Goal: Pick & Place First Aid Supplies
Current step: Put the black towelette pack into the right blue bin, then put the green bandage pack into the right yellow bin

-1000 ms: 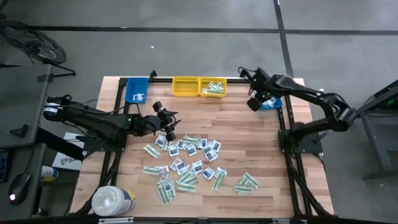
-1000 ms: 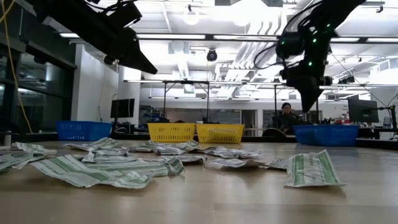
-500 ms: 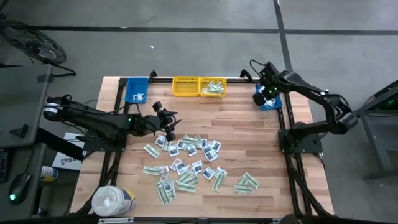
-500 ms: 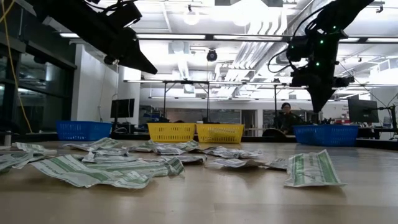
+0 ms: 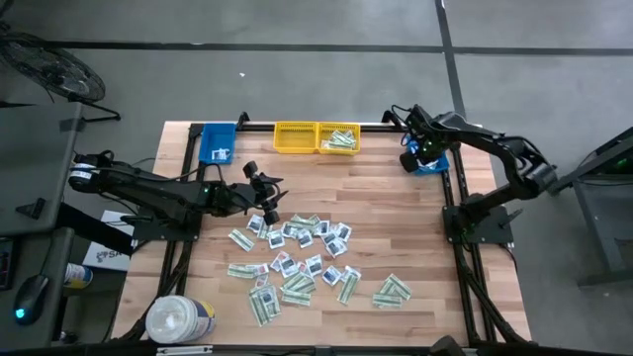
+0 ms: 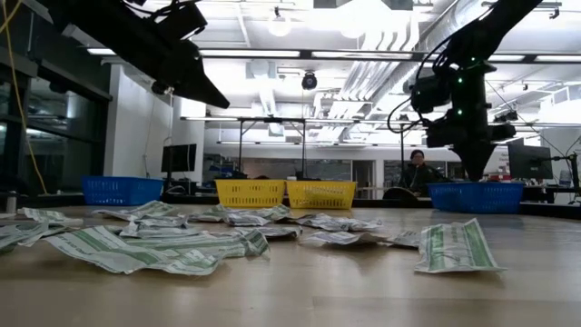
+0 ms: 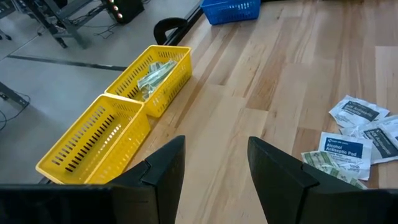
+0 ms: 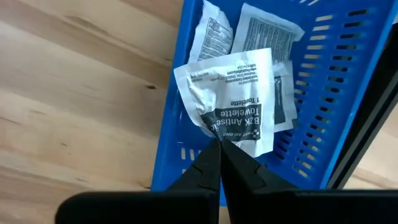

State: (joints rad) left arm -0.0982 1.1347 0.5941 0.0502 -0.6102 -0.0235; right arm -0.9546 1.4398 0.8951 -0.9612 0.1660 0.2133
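Note:
Many first aid supplies [image 5: 297, 252] lie scattered flat on the wooden table's middle: green-white strips and squarish white packets. My left gripper [image 5: 269, 206] hovers open above the pile's far left part, its fingers [image 7: 163, 171] empty. My right gripper [image 5: 412, 158] is at the far right, over a blue bin [image 8: 348, 81], and is shut on one white towelette packet [image 8: 233, 93]. A few more packets [image 8: 273, 37] lie inside that bin. My right gripper pinches the white packet at a crumpled spot by one edge [image 8: 213, 132] between its two fingertips. The fingers point down from above. The packet hangs below them, creased, clear of the table and above the bin's opening.
Two yellow bins [image 5: 316, 136] stand side by side at the far edge, the right one holding green-white strips. A second blue bin [image 5: 218, 141] is at the far left. A big white round tub [image 5: 180, 318] sits at the near left corner. Bare wood lies between pile and bins.
My right gripper, still shut on the packet, has gone toward the table's right edge, from beside the blue bin to above it. It has sunk somewhat and rolled at the wrist.

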